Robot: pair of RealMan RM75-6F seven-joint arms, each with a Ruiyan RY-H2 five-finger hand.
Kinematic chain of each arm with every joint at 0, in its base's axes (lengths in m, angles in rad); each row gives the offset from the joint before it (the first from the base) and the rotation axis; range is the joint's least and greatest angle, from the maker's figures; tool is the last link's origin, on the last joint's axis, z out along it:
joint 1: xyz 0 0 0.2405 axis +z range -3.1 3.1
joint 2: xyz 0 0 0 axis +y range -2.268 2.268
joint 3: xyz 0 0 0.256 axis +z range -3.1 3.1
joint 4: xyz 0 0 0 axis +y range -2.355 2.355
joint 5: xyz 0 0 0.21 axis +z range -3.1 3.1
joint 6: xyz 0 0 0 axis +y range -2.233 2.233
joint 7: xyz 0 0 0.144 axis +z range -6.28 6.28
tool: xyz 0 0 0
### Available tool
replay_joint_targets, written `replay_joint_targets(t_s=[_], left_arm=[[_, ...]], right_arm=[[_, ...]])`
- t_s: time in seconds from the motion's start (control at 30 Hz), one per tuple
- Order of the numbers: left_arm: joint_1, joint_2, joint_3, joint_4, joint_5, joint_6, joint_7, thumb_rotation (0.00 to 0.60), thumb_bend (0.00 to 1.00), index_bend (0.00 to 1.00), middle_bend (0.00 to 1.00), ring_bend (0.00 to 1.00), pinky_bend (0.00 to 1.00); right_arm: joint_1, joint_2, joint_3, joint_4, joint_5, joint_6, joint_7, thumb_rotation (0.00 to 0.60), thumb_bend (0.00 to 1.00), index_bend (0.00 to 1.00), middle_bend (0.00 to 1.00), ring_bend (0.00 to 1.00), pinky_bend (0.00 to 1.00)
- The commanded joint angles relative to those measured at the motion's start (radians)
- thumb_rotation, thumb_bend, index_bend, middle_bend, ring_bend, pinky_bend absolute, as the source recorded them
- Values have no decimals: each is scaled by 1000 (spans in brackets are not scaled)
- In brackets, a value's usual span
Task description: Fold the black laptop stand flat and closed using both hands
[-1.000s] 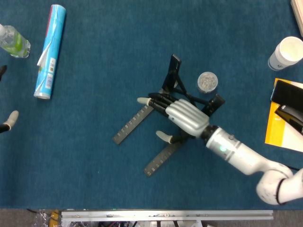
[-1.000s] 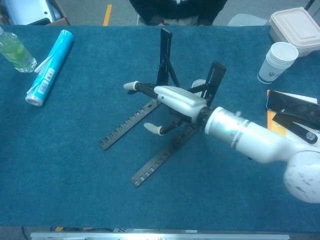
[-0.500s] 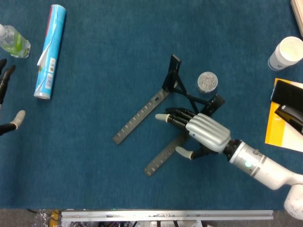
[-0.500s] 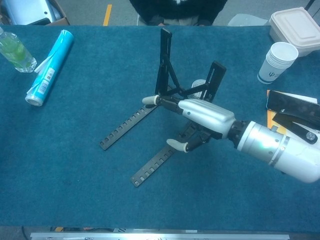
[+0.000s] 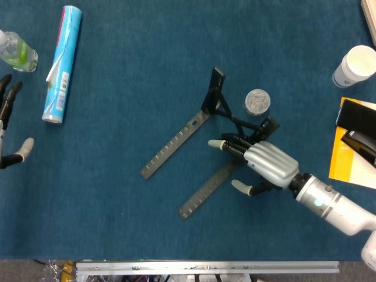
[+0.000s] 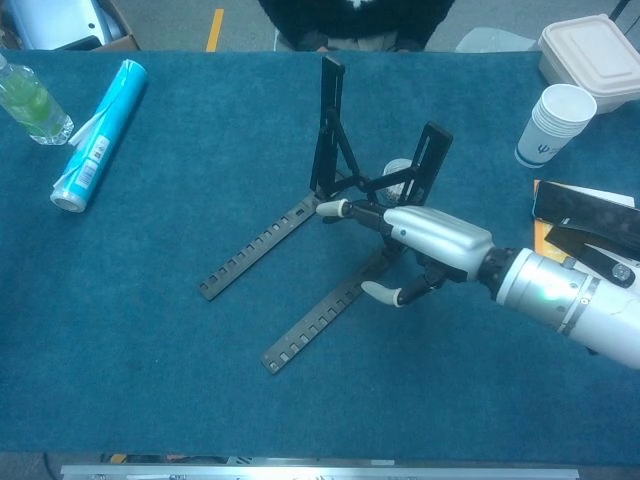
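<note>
At frame's left edge, left robot hand [image 5: 8, 126] cut off, fingers spread.

1. Looks like a lab / robot test bench, not a home: table covered in blue felt-like cloth [image 6: 150, 330], metal rail along its front edge [image 5: 205, 267].
2. Assorted props laid out: water bottle [image 6: 25, 100], blue roll [image 6: 98, 135], paper cup [image 6: 555, 122], lidded food container [image 6: 590, 45].
3. Chest view: concrete floor with a yellow line [image 6: 214, 28] beyond the table, typical of a workshop hall.
</note>
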Motion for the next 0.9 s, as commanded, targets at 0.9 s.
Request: replay_joint_targets(t_s=[0.9], left_arm=[[-8, -3, 1, -5, -12, -13, 16, 600, 255, 17, 3, 0, 5]], right_arm=[[-5, 75, 33, -124, -199, 202, -27, 600, 346, 0, 122, 0, 103]])
